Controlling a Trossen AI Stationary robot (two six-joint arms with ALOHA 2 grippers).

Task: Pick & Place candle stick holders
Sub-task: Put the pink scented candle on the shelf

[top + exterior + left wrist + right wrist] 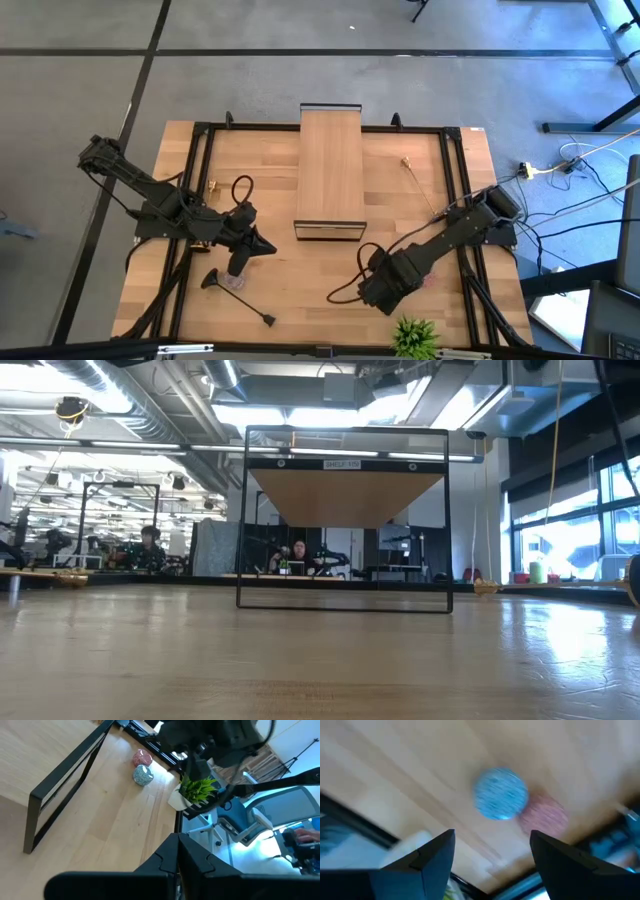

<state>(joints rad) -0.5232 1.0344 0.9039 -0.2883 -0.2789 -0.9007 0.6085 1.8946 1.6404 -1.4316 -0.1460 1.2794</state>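
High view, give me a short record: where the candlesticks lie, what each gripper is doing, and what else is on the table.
black candlestick: lying flat near the table's front edge, on the left
gold candlestick: lying flat, right of the wooden stand
left gripper: shut, held high above the table
right gripper: open, hovering over a blue ball and a pink ball, holding nothing
plant: at the front edge, right side
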